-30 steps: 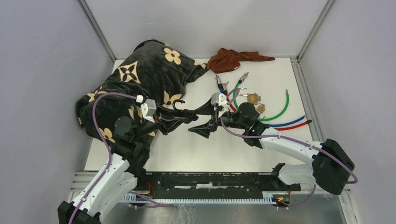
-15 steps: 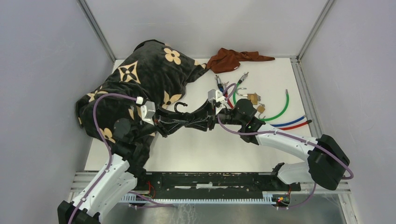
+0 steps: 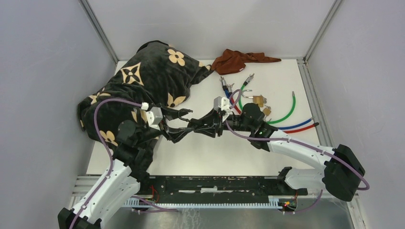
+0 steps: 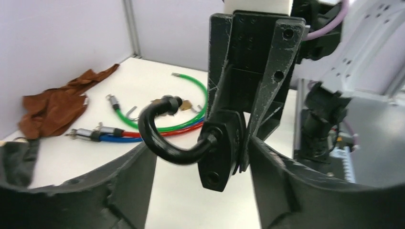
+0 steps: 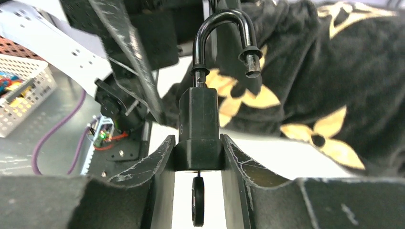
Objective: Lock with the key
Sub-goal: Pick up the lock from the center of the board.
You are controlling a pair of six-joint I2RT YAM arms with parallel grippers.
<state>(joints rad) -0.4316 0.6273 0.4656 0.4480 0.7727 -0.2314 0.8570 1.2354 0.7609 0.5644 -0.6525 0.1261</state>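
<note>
A black padlock (image 5: 198, 119) stands upright between my right gripper's (image 5: 198, 143) fingers, which are shut on its body. Its shackle (image 5: 224, 28) is swung open, one end free. The black key (image 5: 197, 200) sticks out of the lock's underside, between the fingers. In the left wrist view the padlock (image 4: 222, 152) hangs sideways between my left gripper's (image 4: 200, 191) fingers, which stand open on either side; the right one lies close against the right gripper. In the top view both grippers meet mid-table, left gripper (image 3: 186, 124), right gripper (image 3: 197, 126).
A black blanket with tan flowers (image 3: 148, 76) covers the table's left side. A brown cloth (image 3: 236, 60) lies at the back. Green, red and blue cables (image 3: 286, 119) and two brass padlocks (image 3: 259, 100) lie at the right.
My right gripper closed on the padlock that the left gripper was holding. The left gripper has now opened and let it go.
</note>
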